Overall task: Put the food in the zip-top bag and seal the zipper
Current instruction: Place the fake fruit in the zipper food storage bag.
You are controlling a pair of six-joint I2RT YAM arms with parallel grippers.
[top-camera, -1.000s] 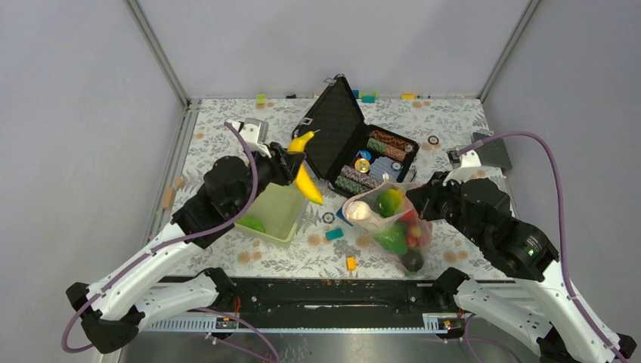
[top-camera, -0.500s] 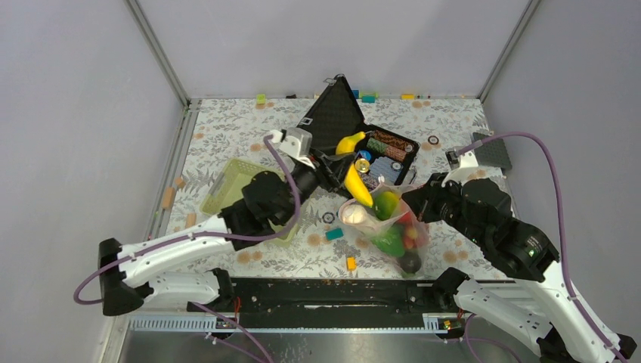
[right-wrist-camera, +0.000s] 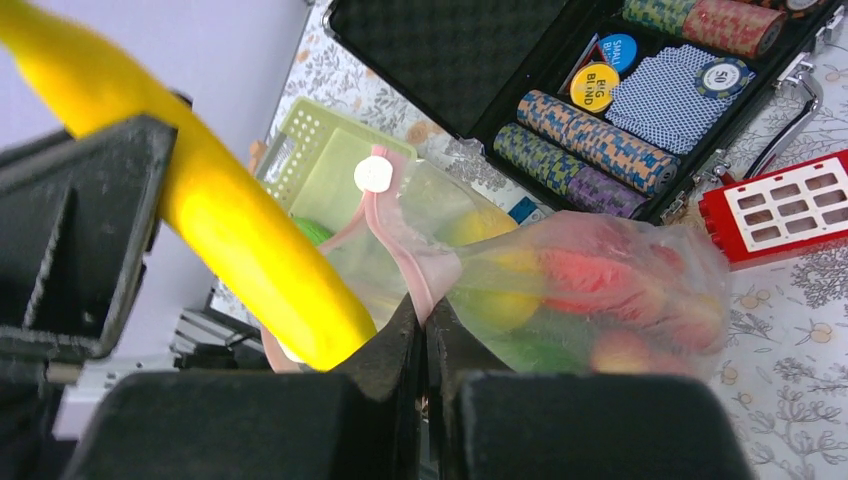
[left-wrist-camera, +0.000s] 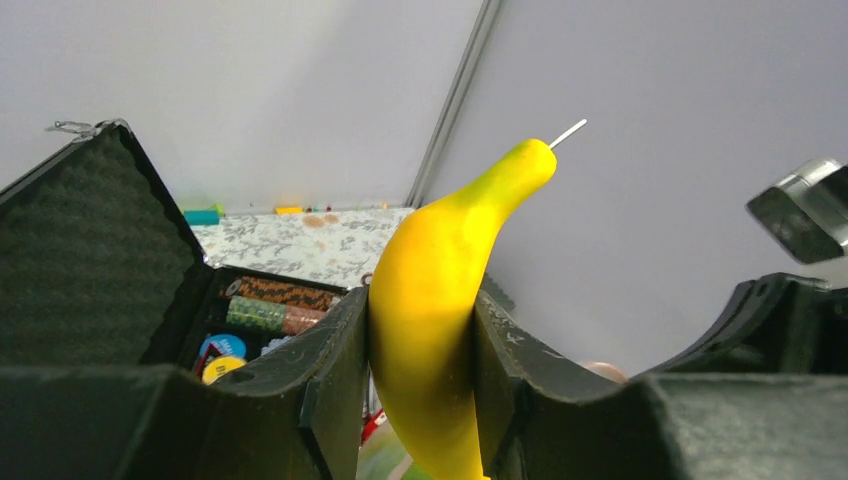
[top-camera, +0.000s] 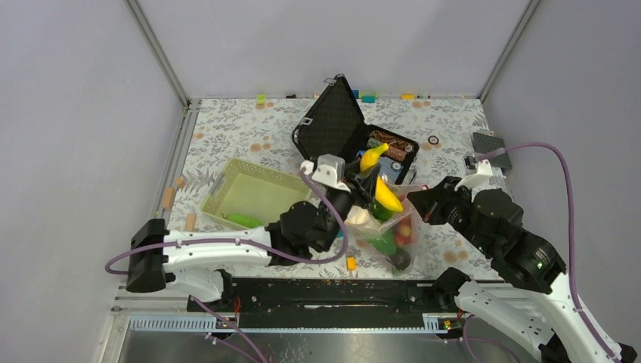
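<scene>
My left gripper (top-camera: pixel 376 180) is shut on a yellow banana (top-camera: pixel 382 189) and holds it over the mouth of the clear zip-top bag (top-camera: pixel 393 231); in the left wrist view the banana (left-wrist-camera: pixel 440 300) stands between the pads. My right gripper (top-camera: pixel 420 206) is shut on the bag's pale pink zipper strip (right-wrist-camera: pixel 400 250), holding the bag's edge up. The bag (right-wrist-camera: pixel 590 290) holds red, green and yellow toy food and a dark round fruit (top-camera: pixel 401 261). A green piece (top-camera: pixel 242 220) lies in the basket.
A light green slatted basket (top-camera: pixel 227 181) stands at the left. An open black case (top-camera: pixel 332 125) with striped poker chips (right-wrist-camera: pixel 590 150) lies behind the bag. Small blocks (top-camera: pixel 351 262) are scattered on the floral cloth. A red perforated piece (right-wrist-camera: pixel 790 200) lies by the case.
My left arm has swung from over the basket rightward with the banana, which is now above the bag's mouth. My right gripper has stayed holding the bag's edge.
</scene>
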